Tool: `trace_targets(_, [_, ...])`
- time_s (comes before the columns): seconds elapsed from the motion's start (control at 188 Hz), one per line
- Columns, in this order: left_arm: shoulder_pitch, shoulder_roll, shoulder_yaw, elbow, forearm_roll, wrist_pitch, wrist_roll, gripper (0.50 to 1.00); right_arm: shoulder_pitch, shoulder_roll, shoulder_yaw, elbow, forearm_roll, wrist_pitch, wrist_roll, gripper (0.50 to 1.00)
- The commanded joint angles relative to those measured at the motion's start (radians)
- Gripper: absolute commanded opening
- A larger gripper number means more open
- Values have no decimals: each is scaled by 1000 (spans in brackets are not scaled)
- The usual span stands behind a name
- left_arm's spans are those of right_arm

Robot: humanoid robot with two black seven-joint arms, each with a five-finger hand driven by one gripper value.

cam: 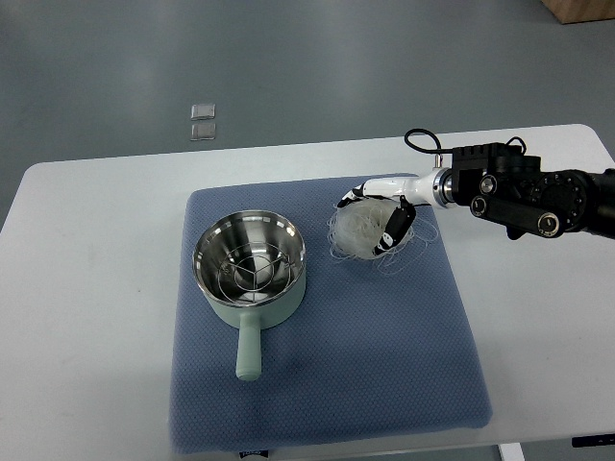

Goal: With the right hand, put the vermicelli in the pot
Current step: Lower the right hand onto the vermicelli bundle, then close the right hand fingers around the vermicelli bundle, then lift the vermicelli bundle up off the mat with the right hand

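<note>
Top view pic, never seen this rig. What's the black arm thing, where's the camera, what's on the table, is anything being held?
There is only one picture, taken by a camera on the robot's own side that looks steeply down at the work. The robot is a humanoid with two arms that end in fingered hands. The black arm coming in from the right edge carries the right hand, white with dark fingertips. The left arm is not in view.

On the white table lies a blue mat. On the mat stands a pale green pot with a shiny steel inside and a wire rack in it, its handle pointing toward the camera. To its right is a pale tangle of vermicelli.

The hand's fingers are curled over the vermicelli, which seems to rest on the mat. Whether the grip has fully closed is hard to tell.
</note>
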Motion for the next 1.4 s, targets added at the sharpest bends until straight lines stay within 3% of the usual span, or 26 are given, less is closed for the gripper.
trace_targets(0.0, [0, 0, 0, 0, 0, 0, 0, 1000, -6, 12, 0, -11, -15, -12, 0, 913])
trace_targets(0.532, [0, 0, 0, 0, 0, 0, 0, 1000, -19, 31, -2, -22, -65, -31, 2, 750])
trace_targets(0.606, [0, 0, 0, 0, 0, 0, 0, 1000, -19, 32, -2, -22, -76, -31, 2, 709])
trace_targets(0.697, [0, 0, 0, 0, 0, 0, 0, 1000, -17, 31, -2, -22, -78, -31, 2, 625])
trace_targets(0.777, [0, 0, 0, 0, 0, 0, -1, 1000, -13, 29, -2, -22, -78, -29, 2, 503])
trace_targets(1.191, [0, 0, 0, 0, 0, 0, 0, 1000, 46, 14, 2, -9, -75, -23, 5, 500])
trace_targets(1.394, [0, 0, 0, 2, 0, 0, -1, 1000, 147, -17, 8, -9, -61, -11, 68, 500])
